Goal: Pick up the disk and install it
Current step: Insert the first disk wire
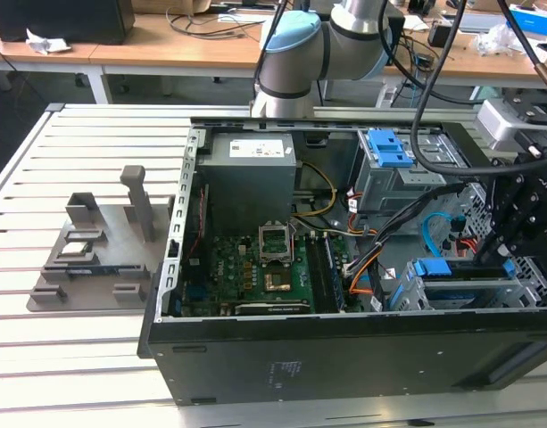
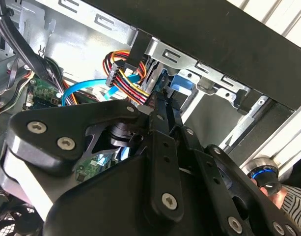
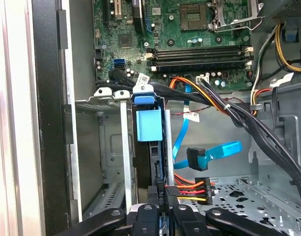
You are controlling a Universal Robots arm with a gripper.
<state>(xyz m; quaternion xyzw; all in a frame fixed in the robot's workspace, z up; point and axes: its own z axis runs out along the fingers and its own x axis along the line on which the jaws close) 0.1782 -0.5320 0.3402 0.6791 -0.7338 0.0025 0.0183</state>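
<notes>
In the exterior view, the pincer [image 1: 503, 254] grips the disk [image 1: 465, 270] edge-on in the drive cage [image 1: 523, 290]. In the first wrist view, the disk [image 3: 150, 147] sits partly in its slot, not fully seated.

Silver arm [image 1: 362, 22] with a pale-blue joint cap [image 1: 291, 40] — black, screw-studded gripper [image 1: 509, 236], seemingly cable-draped.

1. Matt black metal computer case [image 1: 344, 366] is seen.
2. The grey drive cage [image 3: 111, 162] appears to be bare, dull sheet metal.
3. Smooth bright blue plastic carrier frame [image 3: 149, 125] is shown.
</notes>
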